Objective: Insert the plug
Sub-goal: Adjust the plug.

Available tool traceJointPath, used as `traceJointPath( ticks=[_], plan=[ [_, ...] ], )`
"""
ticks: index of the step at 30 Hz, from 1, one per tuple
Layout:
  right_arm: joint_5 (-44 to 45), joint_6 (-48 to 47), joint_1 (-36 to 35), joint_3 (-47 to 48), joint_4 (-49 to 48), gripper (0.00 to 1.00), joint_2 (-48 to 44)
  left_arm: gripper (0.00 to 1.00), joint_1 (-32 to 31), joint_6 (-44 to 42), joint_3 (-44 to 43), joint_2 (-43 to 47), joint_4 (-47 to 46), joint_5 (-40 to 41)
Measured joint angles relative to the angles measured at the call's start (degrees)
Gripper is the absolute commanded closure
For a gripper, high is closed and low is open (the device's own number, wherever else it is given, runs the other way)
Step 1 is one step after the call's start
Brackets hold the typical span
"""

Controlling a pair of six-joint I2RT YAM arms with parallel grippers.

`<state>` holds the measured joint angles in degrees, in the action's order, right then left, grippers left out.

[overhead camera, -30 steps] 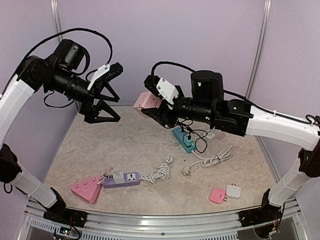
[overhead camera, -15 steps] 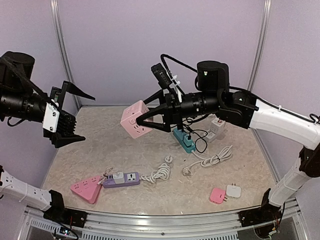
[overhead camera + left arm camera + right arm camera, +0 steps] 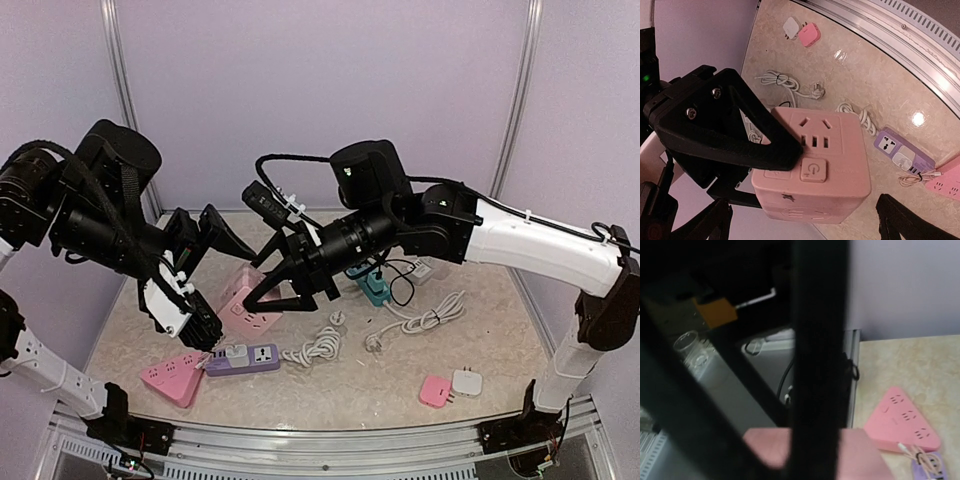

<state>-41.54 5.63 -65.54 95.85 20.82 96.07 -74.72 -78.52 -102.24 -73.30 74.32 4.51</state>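
Right end effector [image 3: 268, 292]: pinching the pink socket cube [image 3: 243, 310], its slotted face turned toward the left arm, probably for access.
Left end effector [image 3: 225, 295]: spread wide, empty, facing cube.
Plug [image 3: 375, 343]: loose on counter [image 3: 300, 390], 3 o'clock of cube.

The top camera is looking down from behind the arms over the whole beige marbled table [image 3: 330, 395]. Both wrist cameras are closely facing the pink cube-shaped plastic socket block [image 3: 815, 165] from opposite sides.
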Motion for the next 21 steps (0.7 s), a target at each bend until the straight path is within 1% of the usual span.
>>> traceJointPath(
  ticks=[2,4,8,10,11,14,16,17,18,20,21],
  plan=[
    [0.0,-0.66,-0.57,1.22,1.03,1.0,1.05,0.01,-0.09,0.2,0.11,0.0,-0.07,-0.44],
    [-0.04,-1.18,-0.79,2.19,1.77,1.0,1.66,0.05,-0.13,0.52,0.98,0.04,-0.26,-1.14],
    [-0.07,-1.88,-1.05,4.39,2.78,1.0,2.47,0.24,-0.28,1.4,4.31,-0.11,-0.74,-2.08],
    [-0.28,-2.16,-1.07,4.72,3.28,1.0,2.84,0.37,-0.26,2.12,4.57,-0.26,-1.51,-2.25],
    [-0.48,-2.34,-1.11,4.83,3.37,1.0,3.1,0.46,-0.26,2.12,4.76,-0.24,-2.19,-2.12],
    [-2.38,-2.08,-1.27,5.01,3.89,1.0,3.72,0.8,-0.61,0.96,5.25,-0.17,-2.54,-2.29],
    [-2.6,-2.14,-1.29,5.03,4.15,1.0,3.87,0.99,-0.72,0.96,5.38,-0.15,-2.45,-2.38],
    [-2.64,-2.19,-1.27,5.05,4.17,1.0,3.87,1.0,-0.7,1.03,5.4,-0.15,-2.54,-2.36],
    [-2.6,-2.19,-1.27,5.05,4.22,0.87,3.87,1.0,-0.72,1.14,5.42,-0.15,-2.6,-2.38],
    [-2.36,-2.21,-1.31,5.03,4.17,0.51,3.87,1.0,-0.72,1.33,5.44,-0.11,-2.58,-2.43],
    [-2.05,-2.19,-1.31,4.94,4.17,0.26,3.78,1.0,-0.7,1.38,5.46,-0.11,-2.58,-2.4]
  ],
)
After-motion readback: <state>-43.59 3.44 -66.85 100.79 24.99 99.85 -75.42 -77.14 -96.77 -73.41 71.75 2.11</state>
